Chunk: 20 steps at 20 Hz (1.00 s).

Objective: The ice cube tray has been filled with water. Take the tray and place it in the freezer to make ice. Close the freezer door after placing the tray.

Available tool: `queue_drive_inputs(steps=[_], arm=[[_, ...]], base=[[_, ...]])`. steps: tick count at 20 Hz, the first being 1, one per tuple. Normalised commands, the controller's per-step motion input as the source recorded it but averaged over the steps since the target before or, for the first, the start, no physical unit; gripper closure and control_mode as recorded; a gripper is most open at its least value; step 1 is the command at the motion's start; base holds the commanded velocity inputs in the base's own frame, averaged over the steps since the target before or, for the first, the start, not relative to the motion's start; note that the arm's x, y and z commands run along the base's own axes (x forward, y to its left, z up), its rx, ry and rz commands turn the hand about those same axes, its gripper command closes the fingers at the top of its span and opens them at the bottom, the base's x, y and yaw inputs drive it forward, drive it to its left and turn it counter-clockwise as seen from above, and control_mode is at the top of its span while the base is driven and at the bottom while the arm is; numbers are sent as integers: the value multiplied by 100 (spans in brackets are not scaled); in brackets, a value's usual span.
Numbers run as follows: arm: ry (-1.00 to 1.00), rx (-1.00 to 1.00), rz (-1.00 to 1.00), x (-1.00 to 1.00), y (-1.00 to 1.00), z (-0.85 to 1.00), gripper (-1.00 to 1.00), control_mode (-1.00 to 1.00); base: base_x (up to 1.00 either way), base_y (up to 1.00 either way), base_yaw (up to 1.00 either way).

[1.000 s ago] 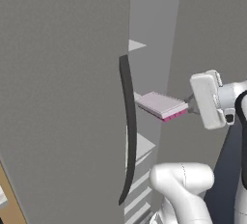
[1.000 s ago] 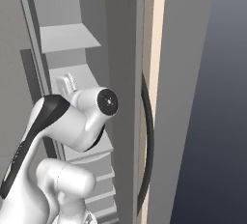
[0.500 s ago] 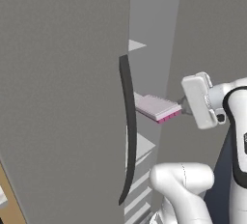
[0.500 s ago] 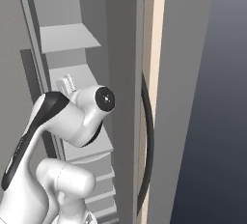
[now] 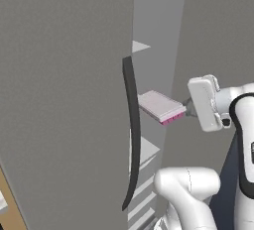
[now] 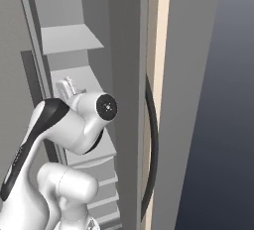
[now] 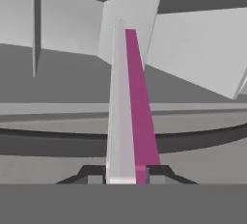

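Observation:
The ice cube tray (image 5: 161,107) is a flat pale pink-lilac slab with a magenta edge, held level in mid-air in front of the open freezer (image 5: 156,21). My gripper (image 5: 187,109) is shut on its near end. In the hand view the tray (image 7: 129,102) runs edge-on away from my gripper (image 7: 126,177), with a dark fingertip (image 7: 92,174) on either side of it, toward white shelves (image 7: 193,49). The freezer door (image 5: 64,100) stands open on the left, its long black handle (image 5: 131,135) just left of the tray.
White freezer shelves (image 5: 148,149) jut out above and below the tray's height. In the right base view my arm (image 6: 74,125) stands before the shelves (image 6: 64,38). Right of them runs a grey door edge with a black curved handle (image 6: 152,144).
The hand and the tray have shifted a little to the left, toward the freezer opening. The grip on the tray is unchanged.

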Motion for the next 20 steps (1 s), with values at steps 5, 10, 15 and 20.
queue_drive_inputs(steps=[5, 10, 15, 20], arm=[[-2, 8, 0, 0, 0, 10, 100, -100], [0, 7, 0, 16, 0, 1, 100, -100], [1, 2, 0, 32, 0, 0, 100, -100], [1, 0, 0, 43, 0, 0, 100, -100]], base=[[0, 0, 0], [0, 0, 0], [0, 0, 0], [0, 0, 0]])
